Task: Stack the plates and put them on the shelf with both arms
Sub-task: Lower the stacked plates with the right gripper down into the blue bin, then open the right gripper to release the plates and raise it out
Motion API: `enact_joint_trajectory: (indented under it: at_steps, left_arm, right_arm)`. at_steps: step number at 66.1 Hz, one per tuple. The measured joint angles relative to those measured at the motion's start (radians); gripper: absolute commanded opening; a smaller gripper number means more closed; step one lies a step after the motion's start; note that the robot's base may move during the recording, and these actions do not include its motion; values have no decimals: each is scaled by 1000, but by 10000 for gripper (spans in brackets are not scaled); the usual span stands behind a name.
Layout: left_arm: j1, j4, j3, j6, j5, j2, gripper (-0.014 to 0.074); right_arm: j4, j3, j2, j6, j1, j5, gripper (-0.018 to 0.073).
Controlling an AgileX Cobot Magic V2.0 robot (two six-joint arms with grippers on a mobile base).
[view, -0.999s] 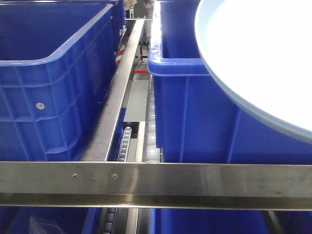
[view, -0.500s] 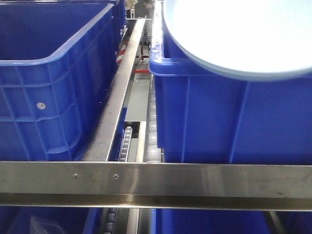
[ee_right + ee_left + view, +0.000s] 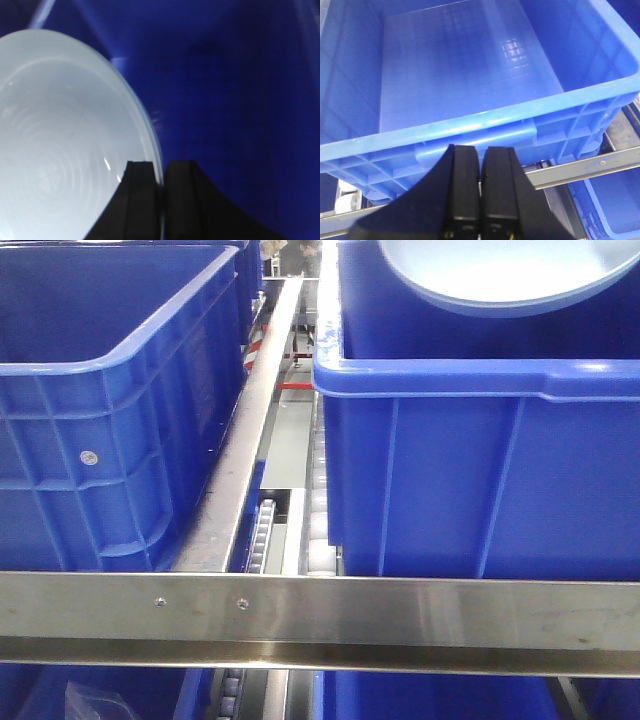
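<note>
A pale-blue plate [image 3: 505, 275] hangs over the open top of the right blue bin [image 3: 480, 480] in the front view, cut off by the top edge. In the right wrist view the plate [image 3: 65, 145] fills the left half, its rim pinched between my right gripper's [image 3: 161, 172] black jaws, over the bin's dark blue inside. I cannot tell if it is one plate or two stacked. My left gripper [image 3: 481, 152] is shut and empty, at the near rim of the left blue bin [image 3: 470, 127]. Neither gripper shows in the front view.
A steel shelf rail [image 3: 320, 620] crosses the front. A steel divider [image 3: 250, 420] and roller track [image 3: 262, 530] run between the two bins. More blue bins [image 3: 440, 700] sit on the level below. The left bin's inside [image 3: 460, 65] is bare.
The plate has moved up and away in the front view, from the right foreground to above the right bin, and now looks smaller.
</note>
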Motion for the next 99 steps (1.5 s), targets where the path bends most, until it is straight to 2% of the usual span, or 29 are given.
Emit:
enact_joint_trajectory:
  at_steps: [6,15,20,30,36,39,46,49,54,71,99]
  left_arm:
    - [0,0,0,0,0,0,83]
    - [0,0,0,0,0,0,83]
    - [0,0,0,0,0,0,83]
    - [0,0,0,0,0,0,83]
    - [0,0,0,0,0,0,83]
    - [0,0,0,0,0,0,83]
    - [0,0,0,0,0,0,83]
    - [0,0,0,0,0,0,83]
    - [0,0,0,0,0,0,83]
    - [0,0,0,0,0,0,83]
    - [0,0,0,0,0,0,83]
  right_arm:
    - [-1,-27,48,0,-23,-4,146]
    - [-2,-42,87,0,-33,-23,412]
    - [-2,-42,93,0,-33,-52,482]
    - [-2,-32,78,0,-33,-126,442]
    - [-2,-8,43,0,-33,-147,367]
    - [-2,12,15,0,-33,-155,295]
    - [-2,87,-78,0,-33,-162,27]
    - [-1,131,-119,0,-33,-164,74]
    - [-1,208,-208,0,-33,-173,46]
    - [-1,433,-430,0,-33,-212,49]
    - [-1,490,-463,0,-33,-206,49]
